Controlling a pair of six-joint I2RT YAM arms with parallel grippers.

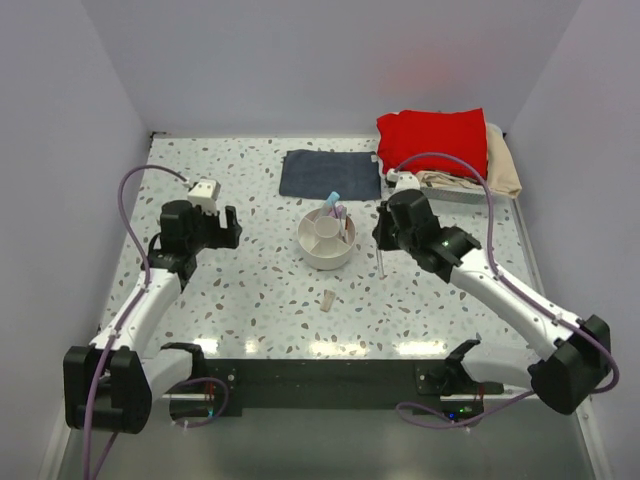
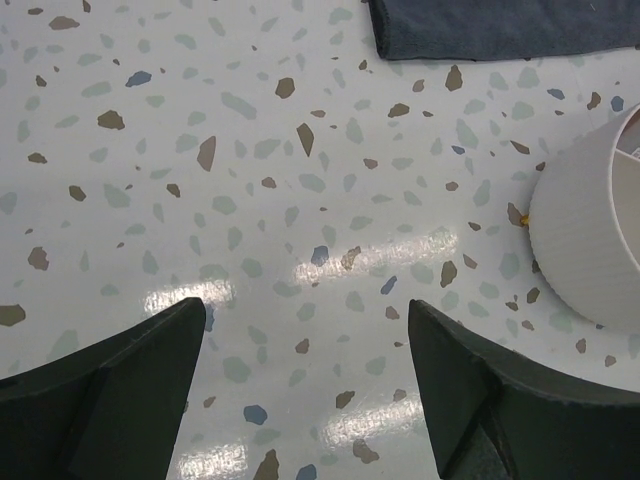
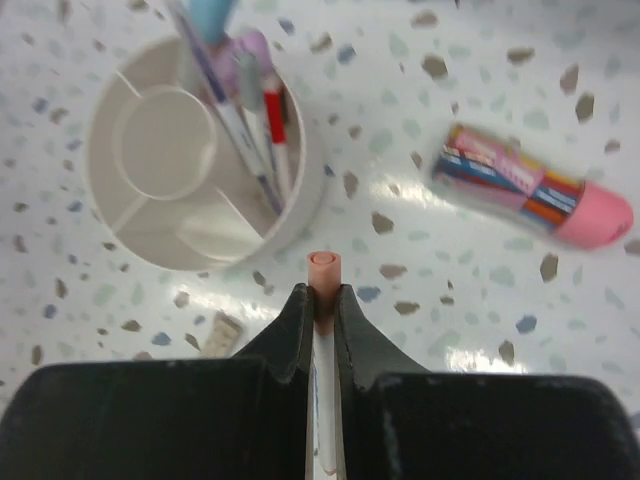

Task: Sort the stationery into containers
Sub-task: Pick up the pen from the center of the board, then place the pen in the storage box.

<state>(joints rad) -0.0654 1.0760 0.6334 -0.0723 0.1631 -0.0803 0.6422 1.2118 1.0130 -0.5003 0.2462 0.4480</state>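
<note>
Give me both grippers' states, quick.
Left gripper: open, holding nothing.
Right gripper: closed on a pink-tipped pen.

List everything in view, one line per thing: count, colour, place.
bowl: one, off-white, divided, mid-table
sorted pens: about four, blue, lilac and red-marked white, in one outer compartment of the bowl
held pen: one, white with pink end, just right of the bowl
bundle: one, multicoloured with pink cap, lying on the table near the bowl
eraser: one, beige, on the table nearer than the bowl
blue cloth: one, dark blue, folded, behind the bowl
red cloth: one, far right corner
beige cloth: one, beside the red cloth
table: one, speckled white
left gripper: open, over bare table
right gripper: shut on the held pen
</note>
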